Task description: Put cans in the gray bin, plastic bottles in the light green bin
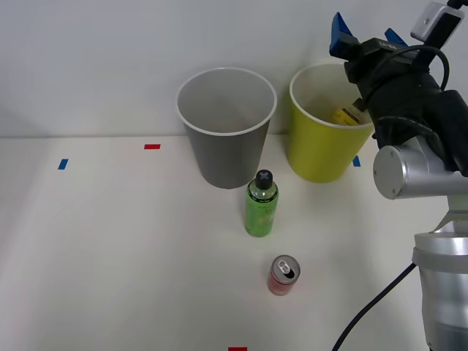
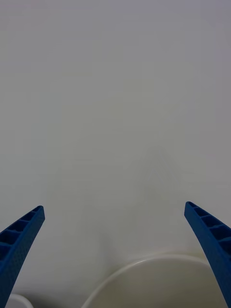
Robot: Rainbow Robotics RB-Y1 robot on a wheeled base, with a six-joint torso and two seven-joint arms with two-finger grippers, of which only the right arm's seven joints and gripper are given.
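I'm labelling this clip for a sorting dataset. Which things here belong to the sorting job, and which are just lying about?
Part of the job:
- short red drink can
- bright green plastic bottle, black cap
- yellow bottle inside the lime bin
- tall round gray bin
- tall round yellow-green bin
- open blue-fingered right gripper

Just lying about:
- red tape marks
- blue tape marks
- white table

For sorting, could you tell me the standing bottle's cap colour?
Black, on the bright green plastic bottle; front view.

Black-wrapped right arm (image 1: 409, 95), silver joints, black cable, blue ribbed fingers (image 2: 19, 240)
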